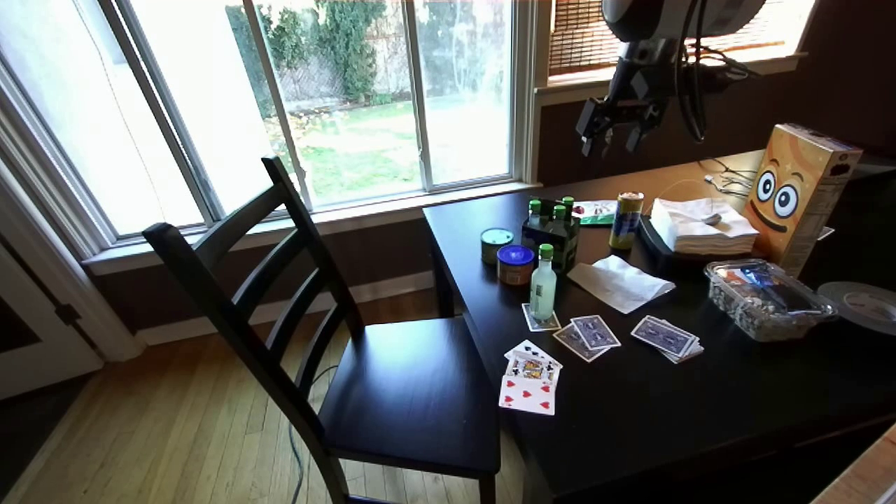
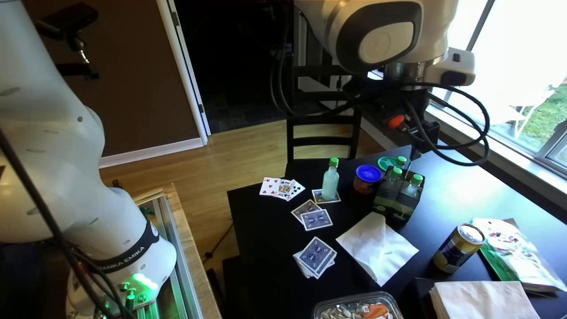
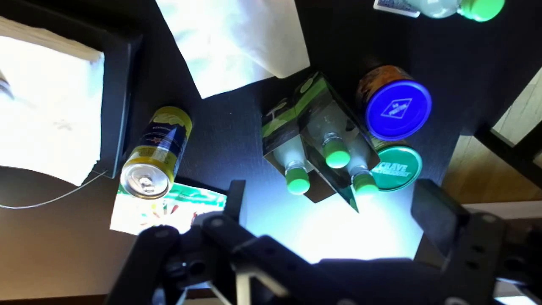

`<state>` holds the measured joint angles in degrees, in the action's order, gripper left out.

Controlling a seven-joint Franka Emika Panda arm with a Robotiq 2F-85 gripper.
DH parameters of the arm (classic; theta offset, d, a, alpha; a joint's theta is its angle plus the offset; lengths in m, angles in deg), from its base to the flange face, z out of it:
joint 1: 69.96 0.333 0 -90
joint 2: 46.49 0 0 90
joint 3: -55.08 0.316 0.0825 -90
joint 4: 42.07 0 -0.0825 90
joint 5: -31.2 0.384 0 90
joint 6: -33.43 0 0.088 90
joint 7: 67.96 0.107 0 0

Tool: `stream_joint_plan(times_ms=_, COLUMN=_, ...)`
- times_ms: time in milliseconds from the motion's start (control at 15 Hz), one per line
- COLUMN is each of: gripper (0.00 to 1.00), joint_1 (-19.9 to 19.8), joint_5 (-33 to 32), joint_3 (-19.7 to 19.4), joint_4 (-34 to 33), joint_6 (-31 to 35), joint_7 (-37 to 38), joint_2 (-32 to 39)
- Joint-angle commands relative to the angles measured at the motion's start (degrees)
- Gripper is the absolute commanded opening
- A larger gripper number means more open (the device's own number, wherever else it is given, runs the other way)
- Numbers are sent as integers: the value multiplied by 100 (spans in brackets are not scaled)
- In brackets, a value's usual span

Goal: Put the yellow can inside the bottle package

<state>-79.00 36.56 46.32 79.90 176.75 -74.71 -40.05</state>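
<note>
The yellow can, with a dark blue band, stands upright on the black table in both exterior views. It also shows in the wrist view, left of the jaws. The bottle package is a low green and dark carton holding three green-capped bottles; at least one compartment looks free of a bottle. It shows in an exterior view and in the wrist view. My gripper is open and empty, high above the table, its jaws apart from both can and carton.
Tins with blue and green lids stand beside the carton. A loose bottle stands on a card. A napkin, a napkin stack, a green-white packet, a tan box and a plastic tub surround the can.
</note>
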Motion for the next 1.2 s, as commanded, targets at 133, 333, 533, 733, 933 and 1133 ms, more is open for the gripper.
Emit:
stream_joint_plan(times_ms=133, gripper=100, joint_1=-412, joint_5=250, joint_3=-84, joint_4=-962, joint_6=117, joint_7=-277, joint_2=943)
stream_joint_plan(times_ms=333, gripper=100, joint_1=-382, joint_5=103, joint_3=-43, joint_4=-652, joint_6=25, joint_7=-118, joint_2=687)
stream_joint_plan(times_ms=533, gripper=100, joint_1=-350, joint_5=104, joint_3=-17, joint_4=-652, joint_6=24, joint_7=-117, joint_2=667)
stream_joint_plan(times_ms=733, gripper=100, joint_1=-369, joint_5=55, joint_3=-88, joint_4=-846, joint_6=102, joint_7=61, joint_2=887)
stream_joint_plan(times_ms=933, gripper=100, joint_1=-581, joint_5=258, joint_3=-136, joint_4=-1247, joint_6=25, joint_7=32, joint_2=1329)
stream_joint_plan(times_ms=1133, gripper=100, joint_1=-844, joint_5=352, joint_3=-105, joint_4=-1630, joint_6=190, joint_7=-100, joint_2=1811)
